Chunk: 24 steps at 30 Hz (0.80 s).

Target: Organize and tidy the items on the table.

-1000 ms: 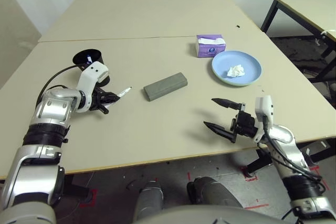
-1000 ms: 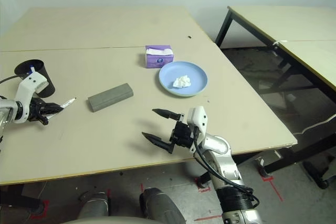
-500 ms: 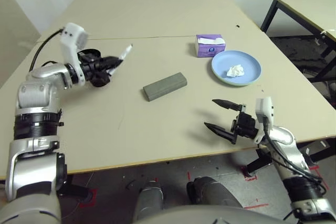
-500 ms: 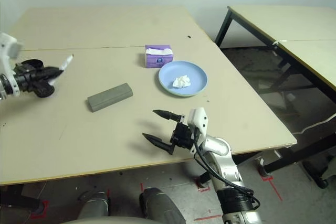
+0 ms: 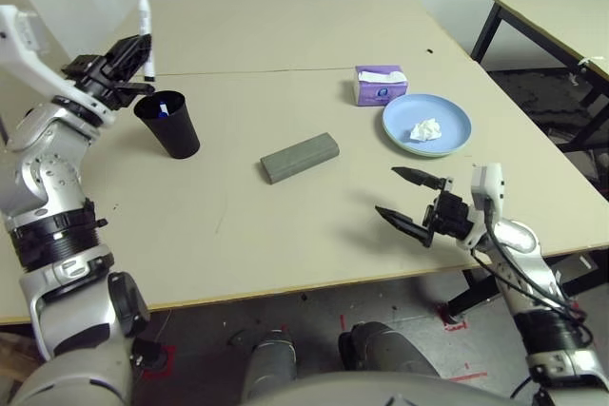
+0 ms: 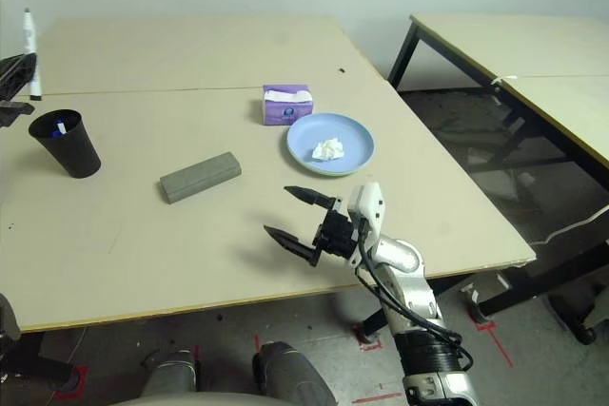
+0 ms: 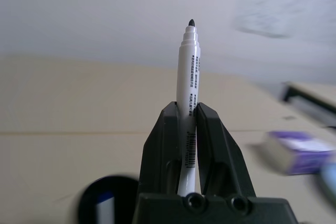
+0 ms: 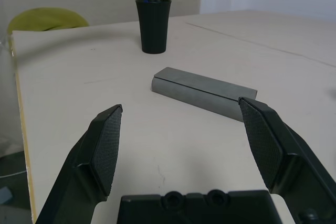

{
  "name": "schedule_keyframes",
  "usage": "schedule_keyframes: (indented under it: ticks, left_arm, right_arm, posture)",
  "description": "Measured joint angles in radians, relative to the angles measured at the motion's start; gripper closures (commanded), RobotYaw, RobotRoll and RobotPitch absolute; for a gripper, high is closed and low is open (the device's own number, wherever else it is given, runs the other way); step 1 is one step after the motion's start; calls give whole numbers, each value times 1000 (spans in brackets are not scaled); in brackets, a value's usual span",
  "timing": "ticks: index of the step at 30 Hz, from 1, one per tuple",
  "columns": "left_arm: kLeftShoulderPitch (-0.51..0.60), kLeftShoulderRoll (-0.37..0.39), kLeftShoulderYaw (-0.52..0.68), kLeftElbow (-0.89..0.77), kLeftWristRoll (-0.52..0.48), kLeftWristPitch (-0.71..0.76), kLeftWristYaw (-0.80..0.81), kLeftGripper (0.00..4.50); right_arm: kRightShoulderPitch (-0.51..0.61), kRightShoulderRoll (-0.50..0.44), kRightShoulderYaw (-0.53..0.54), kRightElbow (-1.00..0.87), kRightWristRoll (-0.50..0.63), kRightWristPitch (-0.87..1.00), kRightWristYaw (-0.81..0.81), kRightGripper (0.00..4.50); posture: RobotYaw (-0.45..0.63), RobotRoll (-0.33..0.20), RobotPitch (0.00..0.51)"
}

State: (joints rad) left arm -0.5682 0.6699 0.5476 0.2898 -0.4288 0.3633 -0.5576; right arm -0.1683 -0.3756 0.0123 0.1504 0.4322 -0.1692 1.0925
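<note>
Currently the left gripper (image 7: 188,116) pinches the marker (image 7: 188,72) upright, above the cup (image 5: 171,124) at the table's (image 5: 285,235) 10 o'clock. Risks: off-centre release clips the rim, tips the cup. Right gripper (image 5: 411,204) is spread wide, empty.

A small purple cardboard tissue box (image 5: 382,84) with a white tissue showing at its top sits on the wide beige surface (image 5: 285,235). Well to the box's right stands a second beige table on black metal legs (image 6: 514,54), apart from the main one. On the dark floor (image 6: 533,187) near and below that table lie red tape marks (image 6: 485,322).
</note>
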Motion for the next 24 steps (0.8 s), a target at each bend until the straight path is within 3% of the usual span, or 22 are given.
schedule_keyframes:
  ticks: [9,16,24]
  left_arm:
    - [-82,10,-87,269,115,-231,53,4211]
    - [-194,3,-147,414,136,-331,41,4211]
    - [-196,-13,-167,497,140,-394,31,4211]
  right_arm:
    - [-10,-2,-7,6,0,8,5,0]
    - [6,-10,-11,-16,0,15,-2,0]
    - [24,-21,-25,-38,0,22,-15,0]
  posture:
    - [-77,0,69]
    - [-104,0,69]
    - [-111,0,67]
